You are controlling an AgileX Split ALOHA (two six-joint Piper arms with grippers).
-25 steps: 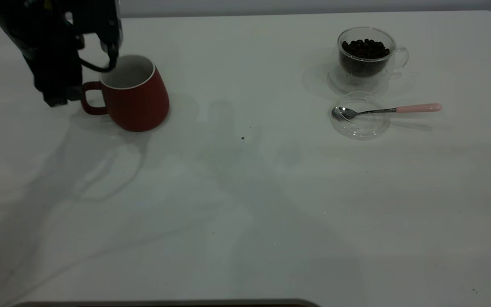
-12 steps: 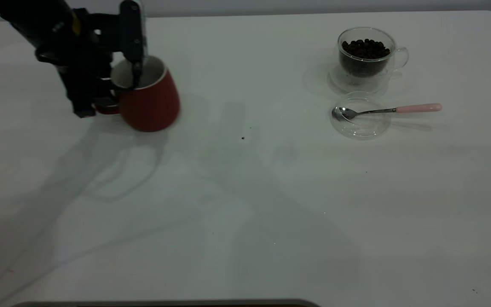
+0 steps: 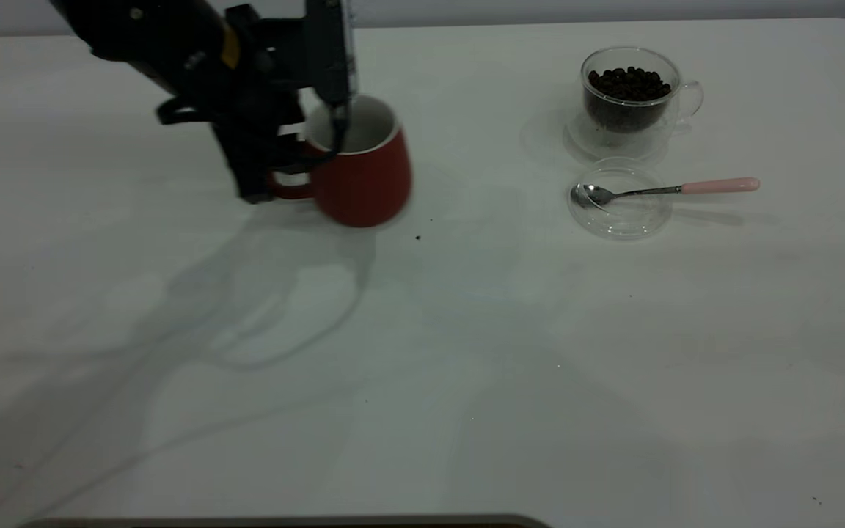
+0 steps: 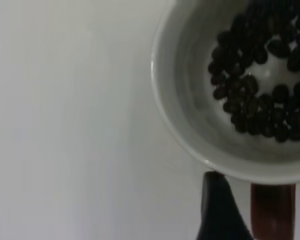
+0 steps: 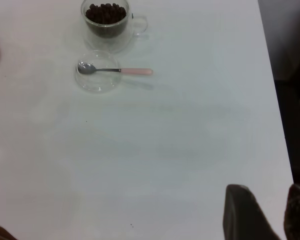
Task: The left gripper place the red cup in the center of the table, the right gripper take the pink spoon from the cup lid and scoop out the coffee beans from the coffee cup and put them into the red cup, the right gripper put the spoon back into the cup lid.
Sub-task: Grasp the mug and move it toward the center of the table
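Red cup (image 3: 364, 176), white inside with some beans, clamped by left gripper (image 3: 323, 139) jaws.

2 cups (image 3: 364, 172), 1 spoon (image 3: 664, 189), 1 lid (image 3: 619, 202)

Ext view: left arm (image 3: 195, 51) cut off by top edge, upper links out of frame. Left gripper (image 3: 323, 136) covers red cup (image 3: 364, 183) handle side & part of rim; one finger is outside by the handle, the other hidden behind the body. Cup's right side smeared by motion blur, outline soft. Left wrist view: cup cut off at two edges, only part of the rim & inside w/ beans (image 4: 255, 95) seen; handle clipped. Right wrist view: right gripper (image 5: 267, 212) only partly in frame, tips cropped at corner. Red cup a sliver at frame edge there
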